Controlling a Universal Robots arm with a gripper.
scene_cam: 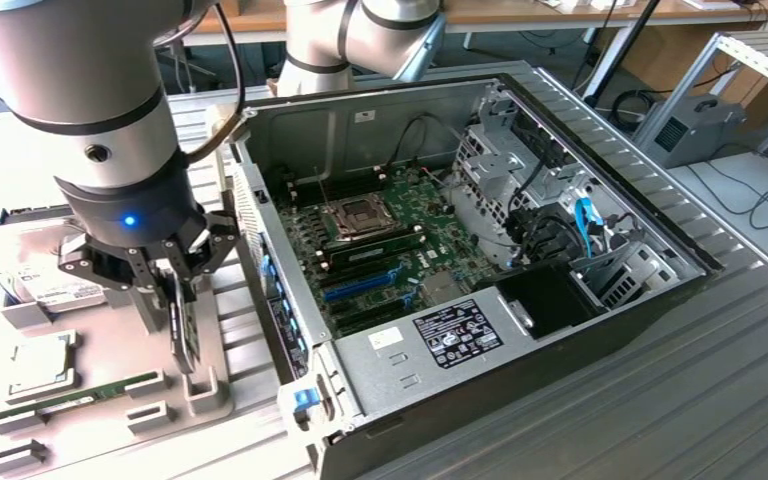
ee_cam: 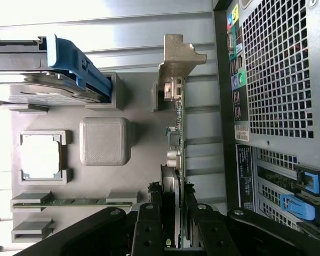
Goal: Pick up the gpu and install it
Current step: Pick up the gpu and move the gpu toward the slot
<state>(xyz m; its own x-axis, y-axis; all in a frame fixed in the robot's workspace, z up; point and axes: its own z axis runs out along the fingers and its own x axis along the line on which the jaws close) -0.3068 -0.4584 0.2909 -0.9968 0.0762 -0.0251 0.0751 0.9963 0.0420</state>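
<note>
- End effector (scene_cam: 173, 300) is clenched on the gpu (ee_cam: 177, 144), with fingers (ee_cam: 149, 218) pressed against both faces, as we read it.
- We find the gpu lifted clear of the gray holder (ee_cam: 144, 176) on the table (scene_cam: 704, 400), at the exterior view's left of the open computer case (scene_cam: 518, 390).
- We judge the pick-up step to be in hand. The lift called for a straight pull clear of the holder's slots.
- We count one gpu, one hard drive (scene_cam: 37, 275), one processor (scene_cam: 40, 368), one memory stick (scene_cam: 77, 395) and one case.

Open computer case (scene_cam: 357, 110), green motherboard (scene_cam: 404, 225) inside, hard drive (scene_cam: 31, 262), processor chip (scene_cam: 40, 368) and memory stick (scene_cam: 71, 398) on grey tray (ee_cam: 104, 176)
</note>
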